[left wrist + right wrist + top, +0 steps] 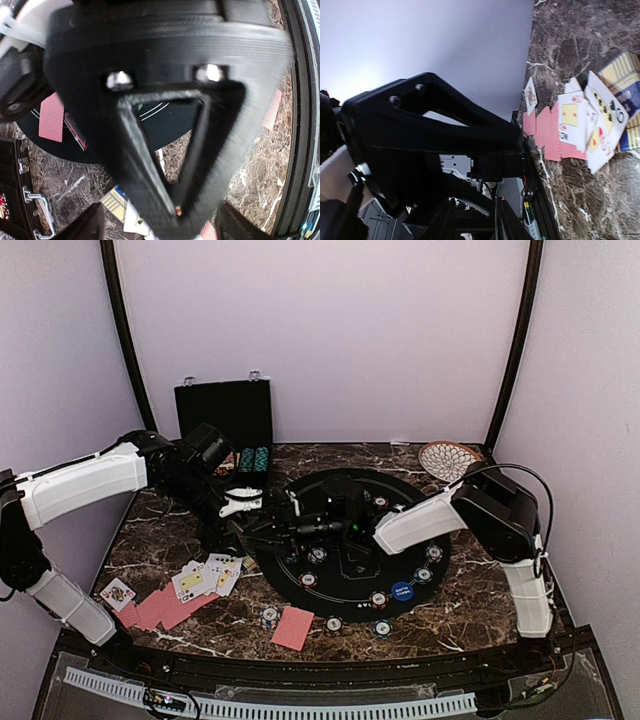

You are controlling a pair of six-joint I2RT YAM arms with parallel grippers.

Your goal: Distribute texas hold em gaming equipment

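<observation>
Progress partial: small stripe-edged poker chips point(378, 599) and a blue marker disc point(402, 591) ring the large round black mat point(345, 588); red-backed playing cards point(160, 608) sit heaped near-left, left for you to deal. Your left gripper point(262, 518) and right gripper point(305, 528) meet over the mat's left edge; the left is open, the right at least partly open.

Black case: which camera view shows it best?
The top external view: the whole open black case stands at the back, chips inside. The left wrist view shows only its corner; the right wrist view shows none of it.
</observation>
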